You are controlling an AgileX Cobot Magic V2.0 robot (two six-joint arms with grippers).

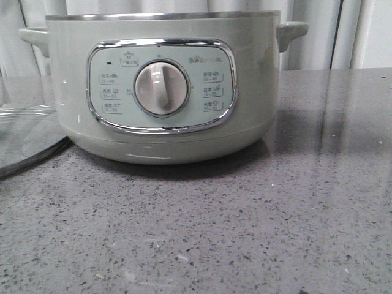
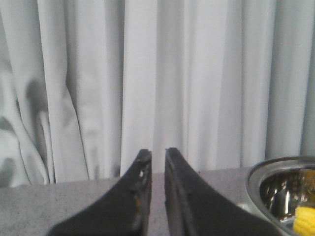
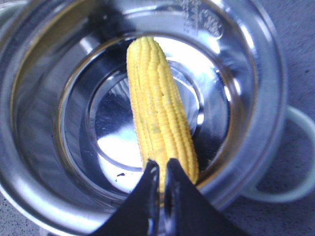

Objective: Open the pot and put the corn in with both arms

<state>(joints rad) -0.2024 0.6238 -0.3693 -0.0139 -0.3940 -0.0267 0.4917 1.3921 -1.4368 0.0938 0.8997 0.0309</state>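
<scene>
The pale grey-green pot [image 1: 257, 92] stands at the middle of the table with no lid on it, its dial [image 1: 161, 87] facing me. The yellow corn [image 3: 157, 113] lies on the steel bottom inside the pot [image 3: 266, 98]. My right gripper [image 3: 162, 163] hangs above the pot's near rim, over one end of the corn, with its jaws almost together and nothing between them. My left gripper [image 2: 158, 151] is shut and empty, facing the curtain beside the pot's rim [image 2: 256, 179], where a bit of corn [image 2: 305, 219] shows. Neither gripper shows in the front view.
The glass lid [image 1: 24, 131] lies flat on the grey stone table to the left of the pot, with a dark power cord [image 1: 37, 156] next to it. A white curtain [image 2: 147, 73] hangs behind the table. The pot's side handle [image 3: 300, 162] sticks out.
</scene>
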